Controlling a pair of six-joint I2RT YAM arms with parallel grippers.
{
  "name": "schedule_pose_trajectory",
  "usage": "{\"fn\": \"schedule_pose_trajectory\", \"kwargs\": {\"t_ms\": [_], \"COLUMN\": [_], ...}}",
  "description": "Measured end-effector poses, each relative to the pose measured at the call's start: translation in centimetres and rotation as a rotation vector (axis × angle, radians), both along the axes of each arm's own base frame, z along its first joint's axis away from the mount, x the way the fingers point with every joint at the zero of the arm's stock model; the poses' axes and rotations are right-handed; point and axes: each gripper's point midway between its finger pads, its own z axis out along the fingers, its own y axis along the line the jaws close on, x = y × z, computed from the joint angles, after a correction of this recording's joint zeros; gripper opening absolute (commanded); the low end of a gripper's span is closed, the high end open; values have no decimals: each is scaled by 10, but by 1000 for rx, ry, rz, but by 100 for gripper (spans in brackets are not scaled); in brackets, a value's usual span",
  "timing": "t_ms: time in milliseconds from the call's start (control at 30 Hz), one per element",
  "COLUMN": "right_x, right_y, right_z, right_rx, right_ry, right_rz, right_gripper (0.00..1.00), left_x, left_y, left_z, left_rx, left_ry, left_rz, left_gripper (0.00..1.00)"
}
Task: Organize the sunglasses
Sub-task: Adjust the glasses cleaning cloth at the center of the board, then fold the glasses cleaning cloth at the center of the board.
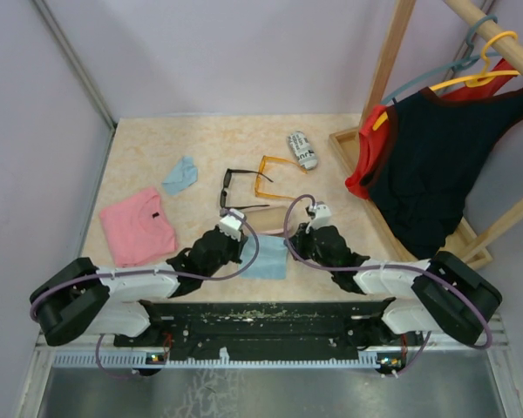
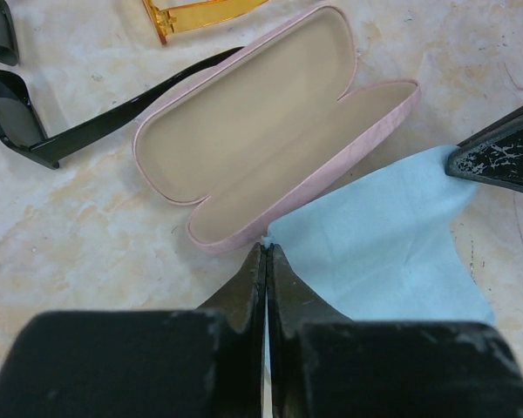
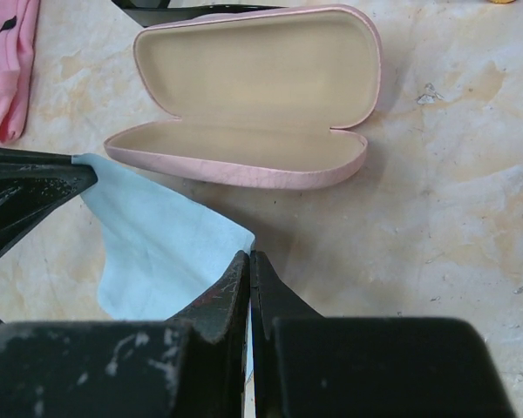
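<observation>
Uncased on the beige table (image 2: 70, 235): black-framed sunglasses (image 2: 13, 122), orange translucent sunglasses (image 2: 192, 13). Open pink oblong case (image 2: 253, 113) empty. Left jaws, right jaws pinching pale blue cloth (image 2: 392, 244) corners.

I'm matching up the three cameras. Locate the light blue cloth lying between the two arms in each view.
Top external: light blue cloth low centre, between the two arms.
Left wrist: lower right of centre.
Right wrist: left of centre.
Shared landmark: open pink case, just beyond the cloth in both wrist views.
</observation>
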Motion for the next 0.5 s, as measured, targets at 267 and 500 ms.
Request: {"fn": "schedule_pose_trajectory", "kwargs": {"t_ms": [267, 500], "right_x": [1, -10], "right_y": [4, 10], "right_z": [3, 2], "right_rx": [3, 12], "right_ry": [-24, -50], "right_rz": [23, 112], "right_gripper": [0, 0], "left_x": [-8, -25], "left_y": [1, 5], "left_z": [-10, -18], "left_rx": [-7, -36], "left_ry": [7, 11], "left_rz": [-40, -107], "left_gripper": [1, 1]}}
